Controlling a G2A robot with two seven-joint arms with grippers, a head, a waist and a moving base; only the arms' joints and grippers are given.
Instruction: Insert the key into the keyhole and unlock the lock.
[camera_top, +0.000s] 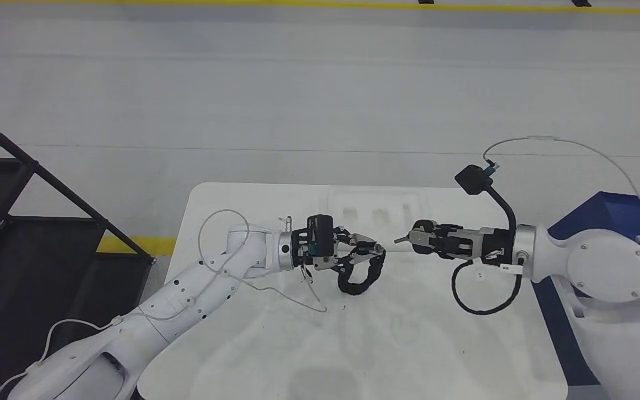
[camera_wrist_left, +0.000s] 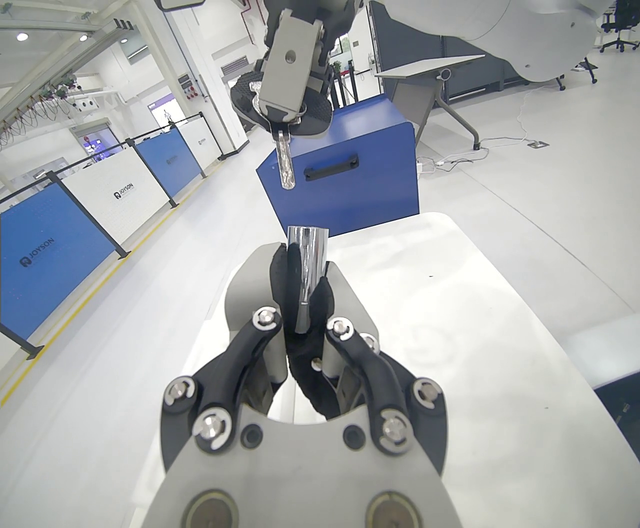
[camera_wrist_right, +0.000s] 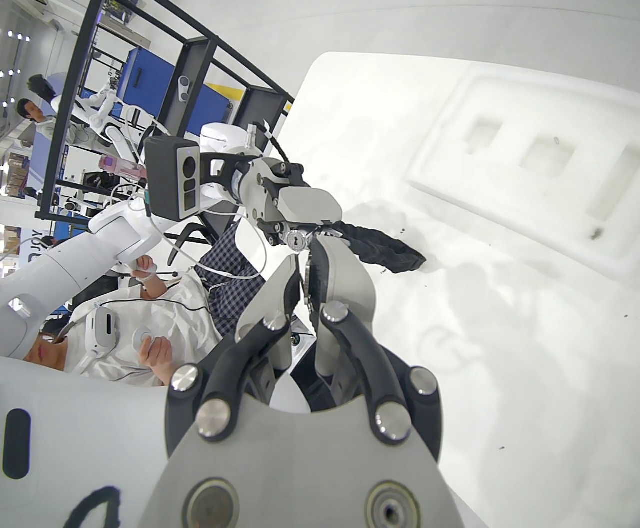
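Has a white bench (camera_top: 430, 340) below, with a foam tray (camera_top: 385, 208) at 12 o'clock. Grips the lock (camera_wrist_left: 307, 260) tight in the left hand (camera_top: 366, 243) near the middle, shiny end aimed at 3 o'clock, black cable (camera_top: 362, 278) drooping toward 6. Pinches the key (camera_wrist_left: 285, 165) in the right hand (camera_top: 415, 237) at 3 o'clock from the lock, tip aimed at the keyhole (camera_wrist_right: 298, 242), close but not in.

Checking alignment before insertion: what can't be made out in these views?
Left wrist view: shiny chrome lock cylinder faces away, hiding its keyhole.
Right wrist view: silver metal key mostly hidden between fingers of the right tool.
Top view: key and keyhole too small to judge.
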